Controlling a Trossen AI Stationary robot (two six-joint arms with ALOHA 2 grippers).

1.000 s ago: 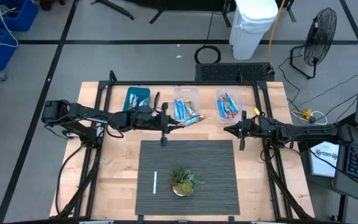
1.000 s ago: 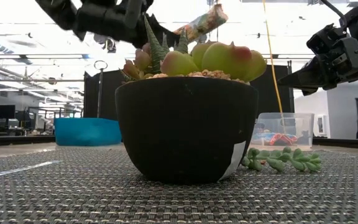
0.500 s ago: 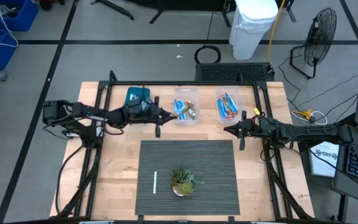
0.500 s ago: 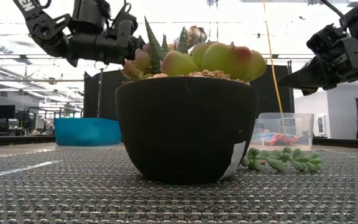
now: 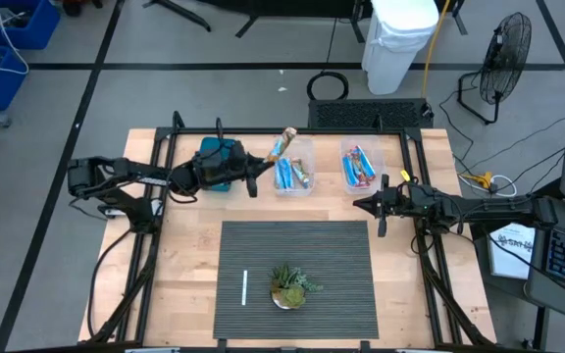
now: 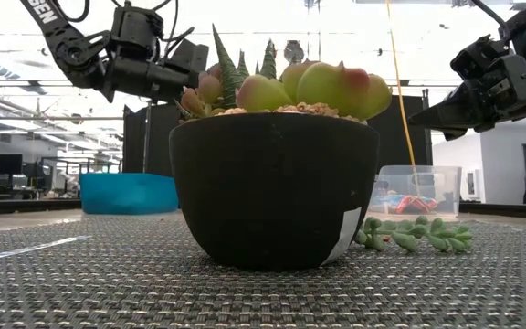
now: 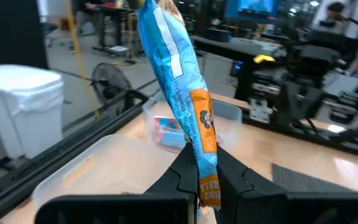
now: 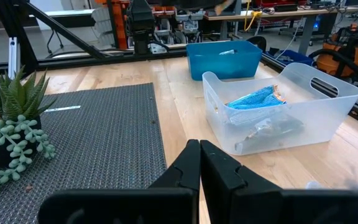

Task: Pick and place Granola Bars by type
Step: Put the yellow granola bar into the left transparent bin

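My left gripper (image 5: 259, 171) is shut on a blue-and-orange granola bar (image 5: 282, 145), above the gap between the blue bin (image 5: 214, 149) and the middle clear bin (image 5: 307, 147). The middle bin holds a few blue bars (image 5: 284, 175). The right clear bin (image 5: 359, 149) holds red-and-blue bars (image 5: 359, 169). My right gripper (image 5: 359, 205) waits shut and empty at the mat's far right corner. In the left wrist view the bar (image 7: 176, 74) rises past the fingers. My left gripper pinches the bar's orange end (image 7: 207, 184) between its two fingers (image 7: 182, 175). The fingers come level from the table's left. The bar sticks out beyond the fingertips, slanting toward the far edge, lifted clear above the middle bin's far left corner.
A grey ribbed mat (image 5: 297, 235) covers the near middle of the table. A small potted plant (image 5: 287, 285) and a thin white stick (image 5: 245, 286) sit on it. In the low view the plant (image 6: 272, 183) fills the middle.
My left gripper has drawn back toward the table's left and far edges, sinking a little and rolling its wrist. The bar, which lay level over the middle bin, now slants toward the far edge past that bin's far left corner, still clear of everything.
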